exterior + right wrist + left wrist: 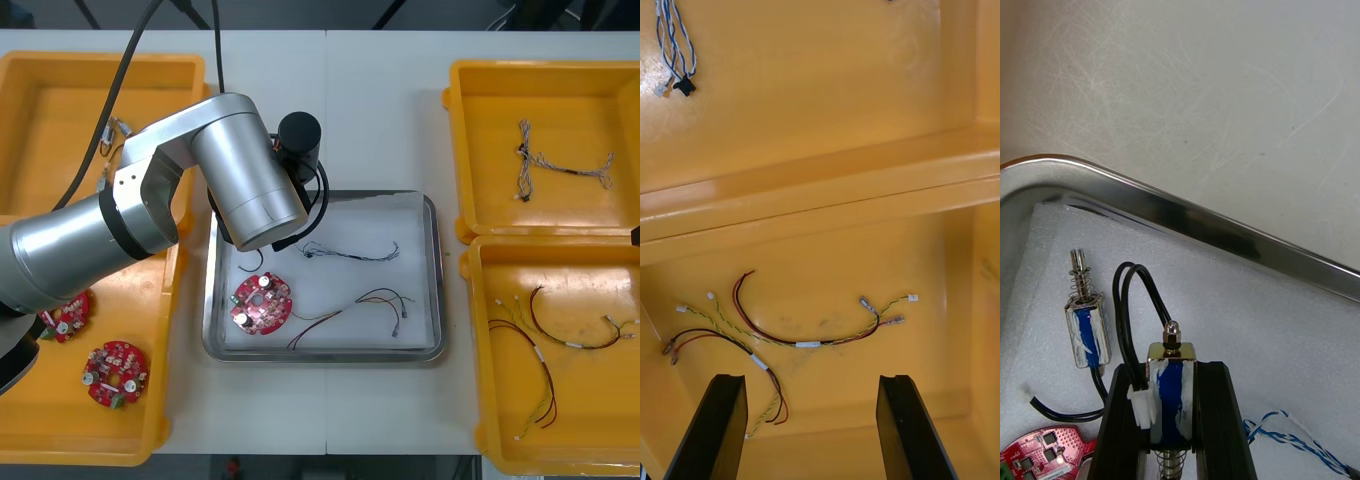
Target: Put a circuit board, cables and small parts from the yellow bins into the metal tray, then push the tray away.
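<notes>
My left gripper (1171,379) is shut on a small metal part (1170,386) with blue tape and a black lead, over the far-left corner of the metal tray (1187,211). A second small metal part (1087,330) lies on the white liner beside the left finger. In the tray (432,290) lie a red circuit board (262,303), a blue and white cable (352,253) and a red and black cable (372,303). The left arm (190,190) covers that corner from above. My right gripper (812,431) hangs open over red and yellow cables (805,341) in the near right bin (478,400).
The near left bin (150,440) holds circuit boards (115,373). Small metal parts (112,130) sit in the far left bin. Twisted cables (560,165) lie in the far right bin (455,120). Bare table lies beyond the tray's far rim.
</notes>
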{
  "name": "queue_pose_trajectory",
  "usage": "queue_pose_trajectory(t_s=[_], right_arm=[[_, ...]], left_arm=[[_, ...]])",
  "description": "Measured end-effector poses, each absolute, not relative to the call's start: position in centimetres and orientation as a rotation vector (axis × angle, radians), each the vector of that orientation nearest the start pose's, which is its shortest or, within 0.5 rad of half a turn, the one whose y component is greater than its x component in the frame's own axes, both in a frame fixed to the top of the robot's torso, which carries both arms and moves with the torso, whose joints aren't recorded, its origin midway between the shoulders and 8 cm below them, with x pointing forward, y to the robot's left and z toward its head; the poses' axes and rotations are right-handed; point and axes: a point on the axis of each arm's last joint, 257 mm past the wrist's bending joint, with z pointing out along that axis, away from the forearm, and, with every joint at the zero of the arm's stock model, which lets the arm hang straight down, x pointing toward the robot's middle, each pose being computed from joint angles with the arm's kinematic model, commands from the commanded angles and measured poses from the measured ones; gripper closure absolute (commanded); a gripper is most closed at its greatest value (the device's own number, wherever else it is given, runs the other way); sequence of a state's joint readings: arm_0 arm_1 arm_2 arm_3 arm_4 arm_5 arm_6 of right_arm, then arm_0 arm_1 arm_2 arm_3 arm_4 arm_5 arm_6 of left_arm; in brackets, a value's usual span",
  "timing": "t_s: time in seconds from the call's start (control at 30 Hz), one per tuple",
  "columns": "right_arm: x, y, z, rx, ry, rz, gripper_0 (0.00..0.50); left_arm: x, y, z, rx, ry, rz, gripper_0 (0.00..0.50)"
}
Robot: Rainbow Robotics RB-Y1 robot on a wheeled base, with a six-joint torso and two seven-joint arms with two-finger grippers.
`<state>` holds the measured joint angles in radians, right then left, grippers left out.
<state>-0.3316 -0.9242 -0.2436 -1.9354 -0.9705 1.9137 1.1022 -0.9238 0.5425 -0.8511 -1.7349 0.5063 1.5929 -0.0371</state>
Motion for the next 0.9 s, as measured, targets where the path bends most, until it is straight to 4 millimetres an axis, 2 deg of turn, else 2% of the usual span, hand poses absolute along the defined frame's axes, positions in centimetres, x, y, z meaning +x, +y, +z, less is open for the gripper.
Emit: queue_pose_trajectory(t_s=[0.07, 0.13, 0.17, 0.23, 0.27, 0.37, 0.57, 0.9], right_arm=[[39.96, -39.71, -14.27, 0.284, 2.75, 0.062, 0.0], [39.96, -39.71, -14.28, 0.284, 2.75, 0.062, 0.0], [39.95, -39.71, -14.29, 0.284, 2.75, 0.062, 0.0], [39.95, -39.72, -14.3, 0.285, 2.75, 0.062, 0.0], [39.94, -39.72, -14.3, 0.285, 2.75, 0.062, 0.0], [39.94, -39.72, -14.31, 0.285, 2.75, 0.062, 0.0], [39.94, -39.72, -14.31, 0.285, 2.75, 0.062, 0.0], [39.93, -39.72, -14.32, 0.285, 2.751, 0.062, 0.0]], left_arm=[[50.18, 8.96, -21.47, -0.553, 2.476, -0.112, 0.366], [50.21, 8.9, -21.46, -0.553, 2.476, -0.115, 0.309], [50.21, 8.89, -21.46, -0.552, 2.476, -0.115, 0.256], [50.23, 8.86, -21.46, -0.552, 2.476, -0.117, 0.19], [50.24, 8.82, -21.45, -0.551, 2.475, -0.119, 0.181], [50.25, 8.76, -21.45, -0.551, 2.475, -0.122, 0.076], [50.11, 8.68, -21.56, -0.553, 2.483, -0.125, 0.02], [49.83, 8.52, -21.66, -0.551, 2.494, -0.129, 0.0]])
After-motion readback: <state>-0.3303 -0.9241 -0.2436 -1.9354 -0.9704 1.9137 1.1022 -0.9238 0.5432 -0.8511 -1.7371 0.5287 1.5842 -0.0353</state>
